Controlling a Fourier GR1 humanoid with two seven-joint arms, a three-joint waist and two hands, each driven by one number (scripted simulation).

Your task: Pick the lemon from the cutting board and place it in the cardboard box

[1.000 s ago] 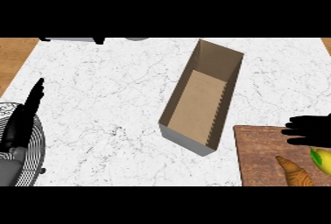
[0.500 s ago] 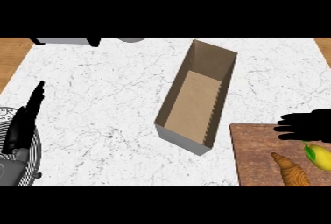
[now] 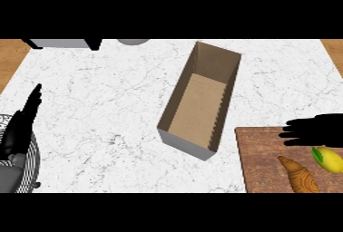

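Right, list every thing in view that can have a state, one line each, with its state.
Cardboard box: open on top, nothing inside.
Lemon: on the cutting board, not held.
Croissant: lying on the board beside the lemon.
Right hand: open, above the board, just beyond the lemon.
Left hand: open, resting at the left edge.

Open marble counter [image 3: 114, 104] left of the cardboard box [image 3: 201, 102]; croissant [image 3: 299, 174] crowds the lemon [image 3: 327, 159]

Black left hand [image 3: 25, 118], black right hand [image 3: 320, 130]
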